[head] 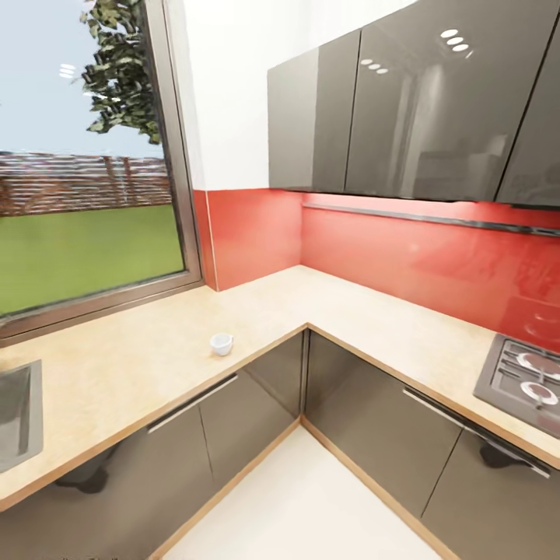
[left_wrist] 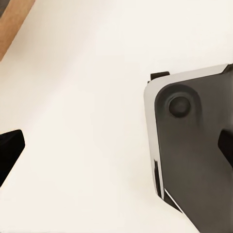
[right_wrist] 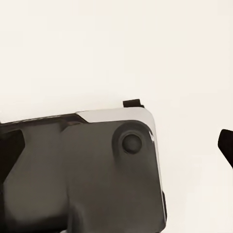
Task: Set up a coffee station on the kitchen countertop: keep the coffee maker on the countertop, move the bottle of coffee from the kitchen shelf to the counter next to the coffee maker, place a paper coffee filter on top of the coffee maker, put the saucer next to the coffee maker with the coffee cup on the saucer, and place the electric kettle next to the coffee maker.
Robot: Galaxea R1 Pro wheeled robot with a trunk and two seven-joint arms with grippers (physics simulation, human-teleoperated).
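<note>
A: What's up close?
B: Both wrist cams look down at the pale floor (left_wrist: 87,121) and robot base (right_wrist: 82,174). Both claws are open and empty.
A: Farther?
B: Cup (head: 222,343) on the counter (head: 140,365), maybe upright; sink (head: 17,412) left, stove (head: 523,381) right.

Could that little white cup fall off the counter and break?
It might. The coffee cup sits close to the countertop's front edge, with no saucer under it, so a clumsy reach could knock it onto the floor. Also, the sink and the stove sit at either side, so a pushed cup could land in the wrong spot.
</note>
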